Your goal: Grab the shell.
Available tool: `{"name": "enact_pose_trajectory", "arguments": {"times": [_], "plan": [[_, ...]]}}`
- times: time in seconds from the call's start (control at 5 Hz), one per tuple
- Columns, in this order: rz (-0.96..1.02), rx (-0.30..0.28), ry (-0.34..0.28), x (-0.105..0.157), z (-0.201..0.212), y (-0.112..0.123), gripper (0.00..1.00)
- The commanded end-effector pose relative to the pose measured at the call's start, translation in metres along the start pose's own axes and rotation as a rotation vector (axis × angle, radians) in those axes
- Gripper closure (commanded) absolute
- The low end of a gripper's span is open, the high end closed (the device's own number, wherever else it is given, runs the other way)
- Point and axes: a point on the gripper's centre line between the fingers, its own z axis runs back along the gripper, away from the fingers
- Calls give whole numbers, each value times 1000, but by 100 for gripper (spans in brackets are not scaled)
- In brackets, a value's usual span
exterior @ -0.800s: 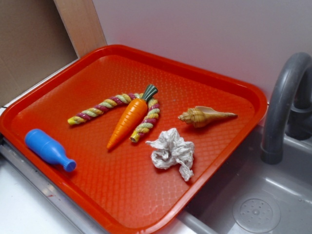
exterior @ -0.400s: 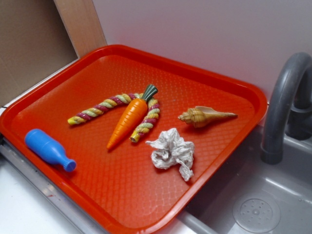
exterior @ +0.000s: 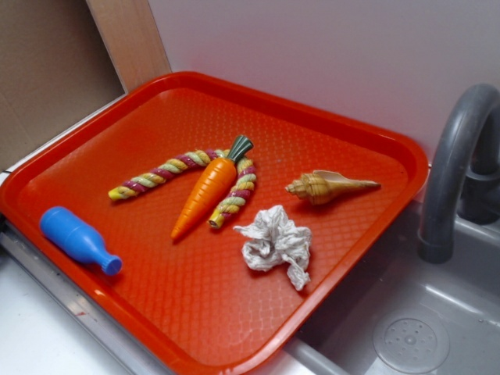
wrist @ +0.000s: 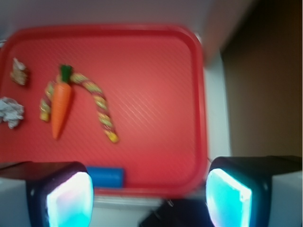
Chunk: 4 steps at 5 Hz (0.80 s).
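The shell (exterior: 324, 187), tan and cream with a ridged brown whorl and a thin pointed tail, lies on the red tray (exterior: 344, 133) toward its right side. In the wrist view the shell (wrist: 19, 73) is a small blurred shape at the far left edge. My gripper (wrist: 149, 198) does not show in the exterior view. The wrist view has it open, high above the tray's near edge, its two glowing pads (wrist: 71, 201) wide apart with nothing between them.
On the tray lie a crumpled white paper wad (exterior: 275, 243), an orange carrot (exterior: 207, 194), a twisted multicoloured rope (exterior: 187, 176) and a blue bottle (exterior: 78, 237). A grey faucet (exterior: 453, 172) and sink (exterior: 406, 328) stand to the right. A wooden board (exterior: 129, 39) leans behind.
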Motion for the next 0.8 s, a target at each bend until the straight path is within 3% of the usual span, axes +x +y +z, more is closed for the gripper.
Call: {"name": "enact_pose_trajectory", "arguments": {"times": [0.0, 0.2, 0.4, 0.6], "plan": [[-298, -143, -174, 48, -10, -97, 0], [-353, -133, -179, 69, -40, -142, 0], [-387, -134, -157, 79, -72, -165, 0], [-413, -82, -94, 90, -108, -184, 0]]}}
